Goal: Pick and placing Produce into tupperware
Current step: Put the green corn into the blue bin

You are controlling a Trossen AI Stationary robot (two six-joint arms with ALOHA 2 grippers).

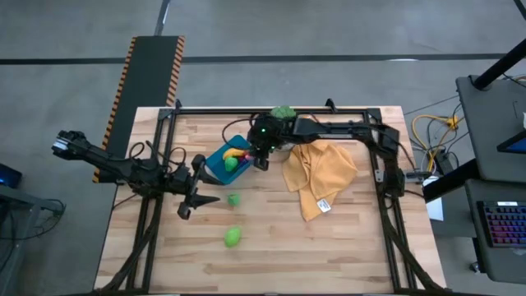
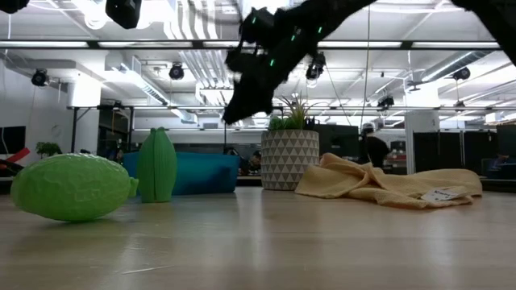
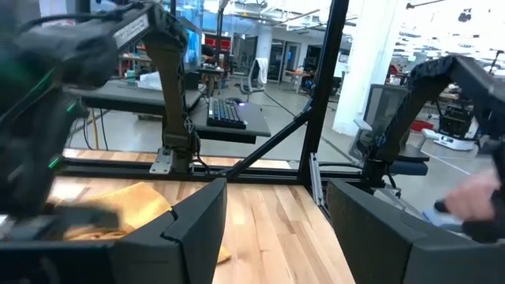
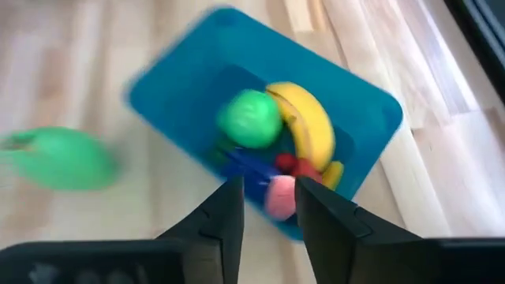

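Right gripper [image 1: 261, 161] over blue tupperware [image 1: 220, 164], fingers slightly apart, empty. Left gripper [image 1: 200, 201] open beside it. Yellow cloth [image 1: 319, 175], potted plant [image 1: 283, 113] close by; two green pieces [image 1: 233, 237] loose on table [image 1: 345, 247].

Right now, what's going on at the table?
The right tool hovers over the blue tupperware, fingers slightly apart and empty. The tupperware already holds a banana, a green piece and small red bits. Two green produce pieces, and, lie on the table. The left tool waits open beside the container. A yellow cloth lies nearby.
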